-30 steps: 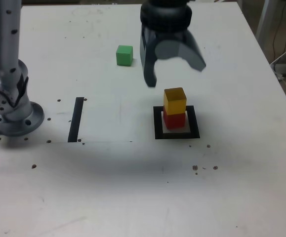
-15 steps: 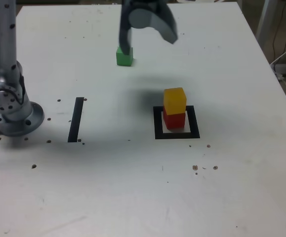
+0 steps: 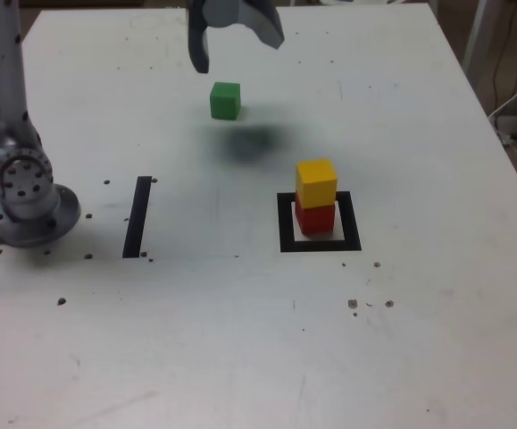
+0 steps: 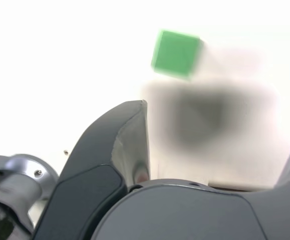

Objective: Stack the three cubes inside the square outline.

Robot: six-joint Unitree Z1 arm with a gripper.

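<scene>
Black strip (image 3: 137, 217) lying on surface (image 3: 204, 331) between arm base (image 3: 31, 217) and square outline (image 3: 288, 245). Yellow cube (image 3: 316, 183) sitting on red cube (image 3: 315, 219) inside outline. Green cube (image 3: 225, 101) resting apart, solid-coloured. Tool (image 3: 240, 55) hovering above surface, spread, holding nothing.

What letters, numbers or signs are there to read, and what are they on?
There are none that I can read. The green cube, yellow cube and red cube show plain colours. The black strip and square outline carry no writing.
</scene>
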